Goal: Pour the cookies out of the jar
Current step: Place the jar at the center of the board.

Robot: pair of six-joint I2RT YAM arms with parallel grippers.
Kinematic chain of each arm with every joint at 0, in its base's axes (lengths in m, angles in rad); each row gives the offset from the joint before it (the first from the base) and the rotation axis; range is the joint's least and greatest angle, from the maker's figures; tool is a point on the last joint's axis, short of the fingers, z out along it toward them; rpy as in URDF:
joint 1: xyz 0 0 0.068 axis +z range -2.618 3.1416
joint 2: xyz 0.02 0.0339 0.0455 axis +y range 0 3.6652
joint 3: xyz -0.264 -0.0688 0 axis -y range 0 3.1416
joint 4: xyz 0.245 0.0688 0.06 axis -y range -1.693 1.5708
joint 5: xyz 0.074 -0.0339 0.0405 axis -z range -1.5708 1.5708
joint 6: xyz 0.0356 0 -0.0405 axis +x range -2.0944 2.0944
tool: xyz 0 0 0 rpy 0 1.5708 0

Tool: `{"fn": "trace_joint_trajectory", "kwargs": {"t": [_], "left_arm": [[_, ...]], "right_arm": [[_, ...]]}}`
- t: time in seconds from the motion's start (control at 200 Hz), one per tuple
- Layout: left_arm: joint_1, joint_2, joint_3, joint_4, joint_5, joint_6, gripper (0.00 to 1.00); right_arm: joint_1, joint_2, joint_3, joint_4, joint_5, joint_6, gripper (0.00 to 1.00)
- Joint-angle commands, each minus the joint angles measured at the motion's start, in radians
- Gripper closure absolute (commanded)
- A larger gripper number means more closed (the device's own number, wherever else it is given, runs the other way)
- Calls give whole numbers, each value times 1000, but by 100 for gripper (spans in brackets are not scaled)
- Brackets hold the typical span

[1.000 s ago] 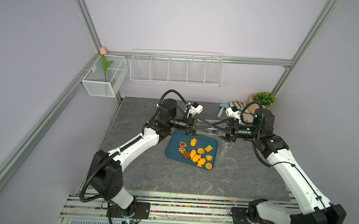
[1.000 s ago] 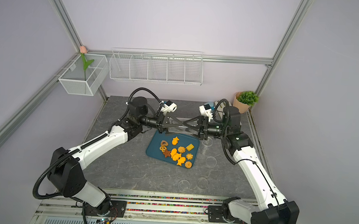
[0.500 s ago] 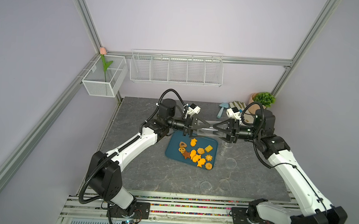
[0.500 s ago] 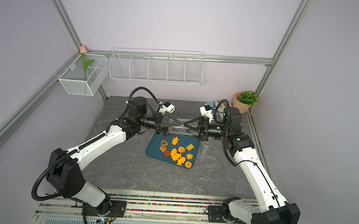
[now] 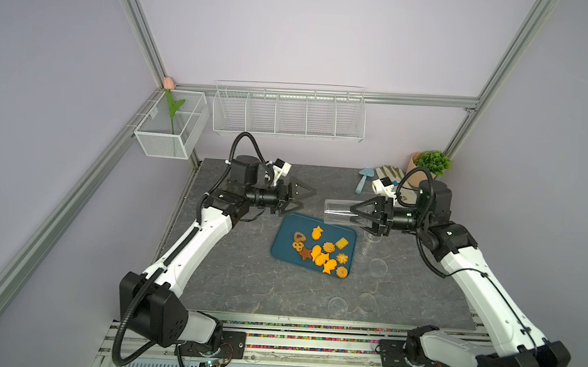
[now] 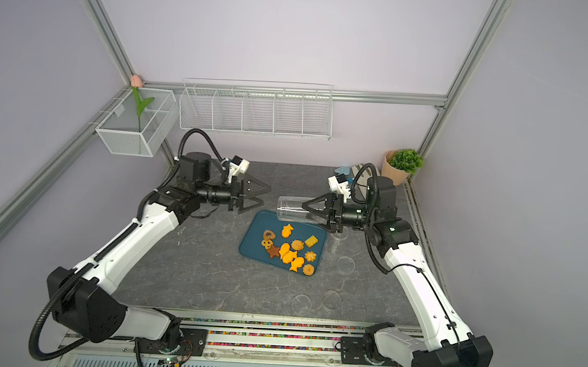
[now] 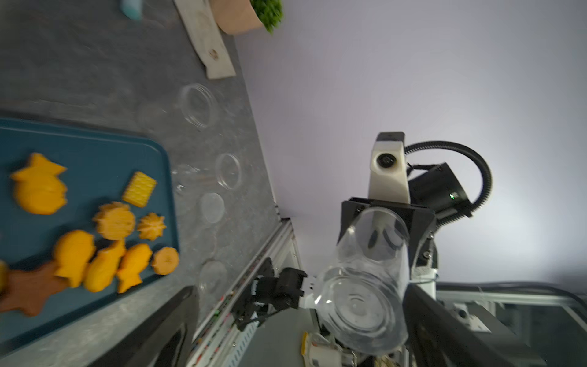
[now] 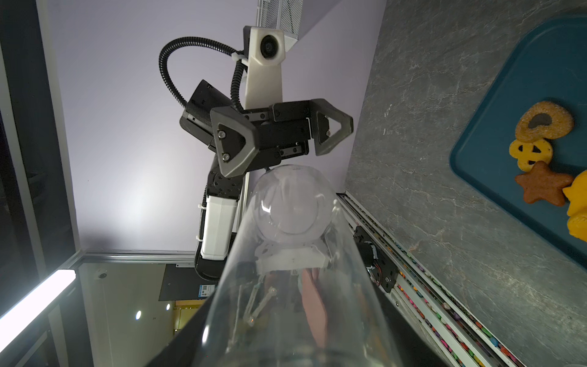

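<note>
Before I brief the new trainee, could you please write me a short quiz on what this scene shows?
1. True or false: the jar stands upright.
2. Which end effector grips the jar? A) the left end effector B) the right end effector C) both
3. Fill in: the cookies lie on the blue ____.

Key
1. False: it is held on its side, in the air.
2. B: the left end effector stands open, apart from the jar.
3. tray
</note>
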Motion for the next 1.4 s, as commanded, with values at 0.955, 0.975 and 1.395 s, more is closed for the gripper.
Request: {"fn": "trace_joint_trajectory", "kwargs": {"t": [0.955, 0.975, 1.395], "left_arm": [[18, -232, 9, -343, -518, 251, 0], [17, -232, 10, -346, -518, 253, 0], [17, -267, 3, -388, -549, 282, 0]], "right_arm": [[181, 196, 546, -871, 400, -558, 40], [188, 203, 564, -888, 410, -565, 40], [443, 462, 1081, -1274, 778, -636, 41]]}}
